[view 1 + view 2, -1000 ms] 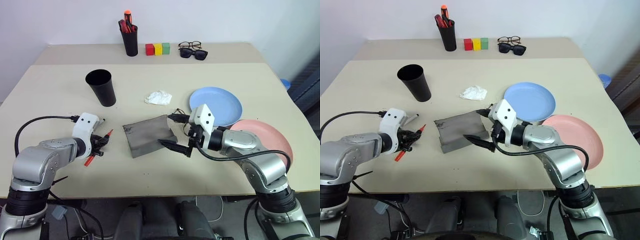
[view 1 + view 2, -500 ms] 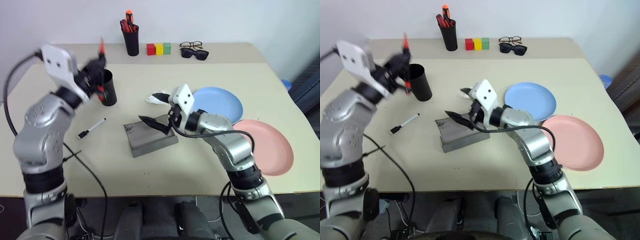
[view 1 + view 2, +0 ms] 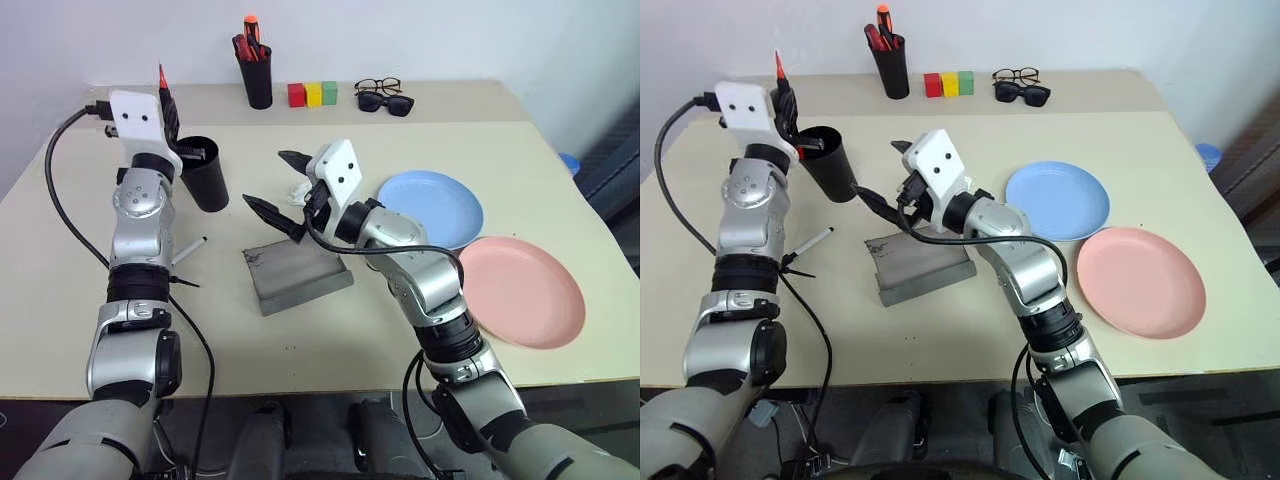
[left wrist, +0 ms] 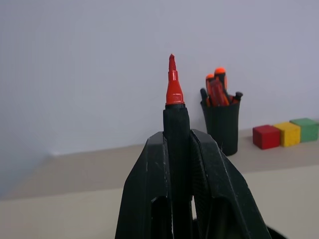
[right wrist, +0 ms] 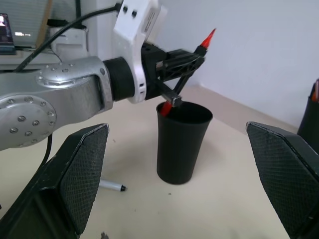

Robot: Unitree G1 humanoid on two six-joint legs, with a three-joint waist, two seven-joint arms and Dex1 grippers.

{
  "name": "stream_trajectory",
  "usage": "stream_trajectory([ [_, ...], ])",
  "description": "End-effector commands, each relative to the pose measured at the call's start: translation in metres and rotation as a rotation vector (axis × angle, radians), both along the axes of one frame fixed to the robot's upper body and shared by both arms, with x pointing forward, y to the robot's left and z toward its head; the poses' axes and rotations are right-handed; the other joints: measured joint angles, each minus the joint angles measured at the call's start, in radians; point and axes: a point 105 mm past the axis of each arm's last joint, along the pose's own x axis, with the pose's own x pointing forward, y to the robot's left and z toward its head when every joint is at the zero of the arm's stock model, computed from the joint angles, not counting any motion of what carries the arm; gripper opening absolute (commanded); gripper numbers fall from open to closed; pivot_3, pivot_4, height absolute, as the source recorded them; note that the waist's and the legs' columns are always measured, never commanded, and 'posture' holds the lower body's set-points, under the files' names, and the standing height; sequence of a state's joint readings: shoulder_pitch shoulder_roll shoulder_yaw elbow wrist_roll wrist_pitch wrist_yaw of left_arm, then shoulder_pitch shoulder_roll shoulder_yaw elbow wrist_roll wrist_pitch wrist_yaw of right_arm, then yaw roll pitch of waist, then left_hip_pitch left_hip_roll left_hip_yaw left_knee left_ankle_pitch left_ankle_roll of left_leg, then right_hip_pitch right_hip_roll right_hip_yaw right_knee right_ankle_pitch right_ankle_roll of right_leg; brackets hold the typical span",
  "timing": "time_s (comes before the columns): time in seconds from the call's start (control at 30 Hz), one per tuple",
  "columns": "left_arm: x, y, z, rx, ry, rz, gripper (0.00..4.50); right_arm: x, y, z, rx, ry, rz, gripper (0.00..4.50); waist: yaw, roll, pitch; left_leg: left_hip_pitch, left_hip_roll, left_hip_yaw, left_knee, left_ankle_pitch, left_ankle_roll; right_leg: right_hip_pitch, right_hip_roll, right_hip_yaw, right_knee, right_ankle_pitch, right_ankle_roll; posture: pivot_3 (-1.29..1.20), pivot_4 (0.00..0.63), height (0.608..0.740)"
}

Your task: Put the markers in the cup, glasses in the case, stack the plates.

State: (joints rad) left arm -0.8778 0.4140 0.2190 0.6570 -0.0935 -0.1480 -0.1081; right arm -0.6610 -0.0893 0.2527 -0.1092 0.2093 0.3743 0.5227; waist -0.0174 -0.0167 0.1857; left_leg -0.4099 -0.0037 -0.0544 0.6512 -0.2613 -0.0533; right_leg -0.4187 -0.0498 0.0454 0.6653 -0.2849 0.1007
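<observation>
I see the left gripper (image 3: 172, 105) clamped on the red marker (image 5: 185, 73), held tilted with its lower end over the mouth of the cup (image 3: 205, 172). The white marker (image 3: 188, 250) lies on the table (image 3: 90, 280) beside the cup. The right gripper (image 3: 285, 185) is spread wide, holding nothing, above the closed case (image 3: 300, 275). The blue plate (image 3: 430, 210) and pink plate (image 3: 525, 290) lie side by side, unstacked. The glasses (image 3: 378, 88) rest at the far edge.

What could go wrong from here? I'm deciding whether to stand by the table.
The left gripper holds the red marker tilted over the cup's rim, so a release might miss or tip the cup. The white marker lies near the left arm's cable, which might drag it.
</observation>
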Motion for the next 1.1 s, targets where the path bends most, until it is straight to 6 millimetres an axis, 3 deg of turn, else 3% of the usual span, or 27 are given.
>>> stream_trajectory([
  [0.03, -0.001, -0.004, 0.015, -0.003, -0.071, -0.028, 0.03, -0.009, 0.000, 0.012, 0.018, -0.047, 0.011, 4.50, 0.000, 0.000, 0.000, 0.000, 0.000, 0.000, 0.000, 0.000, 0.000, 0.000, 0.000, 0.000, 0.000, 0.000, 0.000, 0.00, 0.150, 0.740],
  [0.4, -0.016, 0.002, 0.027, -0.086, -0.137, -0.089, 0.03, -0.011, 0.002, 0.011, 0.013, -0.039, 0.031, 4.50, -0.004, 0.000, 0.000, 0.000, 0.000, 0.000, 0.000, 0.000, 0.000, 0.000, 0.001, 0.000, 0.001, 0.000, 0.000, 0.00, 0.150, 0.740],
  [0.43, -0.016, 0.002, 0.025, -0.067, -0.122, -0.081, 1.02, -0.011, 0.003, 0.011, 0.013, -0.037, 0.036, 4.50, -0.003, 0.000, 0.000, 0.000, 0.000, 0.000, 0.000, 0.000, 0.000, 0.000, 0.001, 0.000, 0.001, 0.000, 0.000, 0.00, 0.150, 0.740],
  [0.6, -0.013, 0.002, 0.019, -0.064, -0.091, -0.075, 3.38, -0.013, 0.008, 0.010, 0.017, -0.031, 0.062, 4.50, -0.003, 0.000, 0.000, 0.000, 0.000, 0.000, 0.001, 0.000, 0.000, 0.000, 0.001, 0.000, 0.001, 0.000, 0.000, 0.00, 0.150, 0.740],
  [0.83, -0.020, 0.007, 0.023, -0.077, -0.124, -0.074, 3.38, -0.013, 0.009, 0.010, 0.015, -0.034, 0.068, 4.50, -0.003, 0.000, 0.000, 0.000, 0.000, 0.000, 0.001, 0.000, 0.000, 0.000, 0.001, 0.000, 0.002, 0.000, 0.000, 0.00, 0.150, 0.740],
  [0.93, -0.049, 0.023, 0.039, -0.072, -0.174, -0.158, 3.38, -0.012, 0.004, 0.012, 0.013, -0.043, 0.050, 4.50, -0.016, 0.000, 0.000, 0.000, 0.001, 0.000, 0.001, 0.000, 0.000, -0.001, 0.001, 0.000, 0.002, 0.000, 0.000, 0.00, 0.150, 0.740],
  [1.0, -0.069, 0.031, 0.040, -0.060, -0.126, -0.245, 4.25, -0.011, -0.002, 0.012, 0.008, -0.045, 0.037, 4.50, -0.032, 0.000, 0.000, 0.000, 0.001, -0.001, -0.001, 0.000, 0.000, -0.001, 0.001, 0.000, 0.002, 0.000, 0.000, 0.00, 0.150, 0.740],
  [1.03, -0.078, 0.032, 0.036, -0.046, -0.069, -0.290, 4.46, -0.011, -0.005, 0.012, 0.004, -0.046, 0.032, 4.50, -0.039, 0.000, 0.000, 0.000, 0.002, 0.000, -0.001, 0.000, 0.000, -0.002, 0.001, 0.001, 0.002, 0.000, 0.000, 0.00, 0.150, 0.740],
  [1.1, -0.096, 0.029, 0.016, -0.001, 0.115, -0.398, 4.46, -0.011, -0.012, 0.011, -0.010, -0.048, 0.028, 4.50, -0.047, 0.000, 0.000, 0.000, 0.002, 0.000, -0.002, 0.000, -0.001, -0.002, 0.001, 0.001, 0.003, 0.000, 0.000, 0.00, 0.150, 0.740],
])
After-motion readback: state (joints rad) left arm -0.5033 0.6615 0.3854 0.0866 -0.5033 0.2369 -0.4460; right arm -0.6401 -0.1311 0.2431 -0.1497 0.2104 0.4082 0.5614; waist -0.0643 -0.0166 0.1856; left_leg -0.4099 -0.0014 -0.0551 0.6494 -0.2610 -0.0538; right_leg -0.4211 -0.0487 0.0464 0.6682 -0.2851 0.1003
